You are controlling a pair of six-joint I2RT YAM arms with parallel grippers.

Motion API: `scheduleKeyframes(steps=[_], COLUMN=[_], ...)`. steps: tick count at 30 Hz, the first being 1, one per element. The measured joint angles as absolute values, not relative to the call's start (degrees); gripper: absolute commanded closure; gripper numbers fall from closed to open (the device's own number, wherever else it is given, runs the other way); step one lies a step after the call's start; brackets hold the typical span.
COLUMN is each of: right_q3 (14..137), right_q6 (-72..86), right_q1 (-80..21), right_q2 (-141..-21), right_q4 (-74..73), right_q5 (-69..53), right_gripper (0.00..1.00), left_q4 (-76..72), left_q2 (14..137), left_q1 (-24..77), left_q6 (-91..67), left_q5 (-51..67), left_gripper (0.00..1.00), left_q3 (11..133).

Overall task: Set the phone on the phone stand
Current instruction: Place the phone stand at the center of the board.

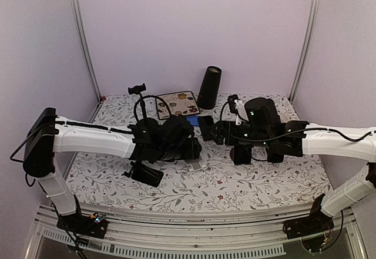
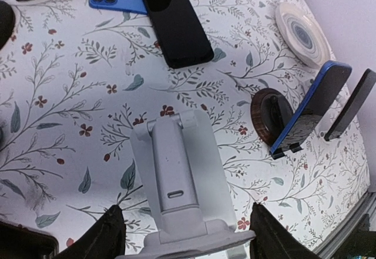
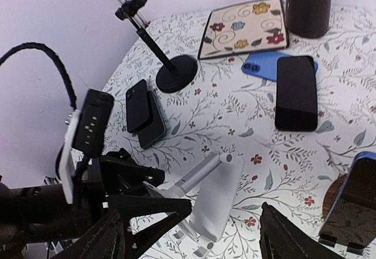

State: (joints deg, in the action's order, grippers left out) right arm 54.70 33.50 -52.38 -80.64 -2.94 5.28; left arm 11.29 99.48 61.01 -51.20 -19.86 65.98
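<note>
Left end effector (image 2: 187, 212) clamped, right end effector (image 3: 191, 212) spread.

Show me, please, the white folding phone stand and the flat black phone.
white folding phone stand (image 2: 170, 177): left wrist view, sloping back plate.
flat black phone (image 2: 176, 24): left wrist view, middle of screen.

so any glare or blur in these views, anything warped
left wrist view: even light, no strong glare on the flat glossy black phone, white plastic phone stand in focus, edges bend; right wrist view: right gripper's fingers dark and soft; top external view: sharp, faint shadows.
</note>
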Motion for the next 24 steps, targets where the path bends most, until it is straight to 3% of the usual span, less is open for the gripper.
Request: scheduleKeyframes(steps=[6,14,24], right_q3=[54.8,54.8,53.6], right_q6=[30.3,26.3,24.3], right_q1=[-52.4,-52.4,-52.4], right_q2=[-71.2,-61.1,-57.0], right_q4=[-6.3,-9.5,-11.9], right_q5=[11.3,16.7,18.7], right_gripper=[0.11,0.1,0.09], left_q4=[17.0,25.3,32.1], left_q2=[104.9,112.3,123.6], left_q1=[62.5,63.8,64.8], left_q6=[-50.6,-50.5,-48.6], left_q5=[-23.5,-27.6,-30.1], left_gripper=[0.58,0.57,0.57], left_q3=[73.8,83.9,97.9])
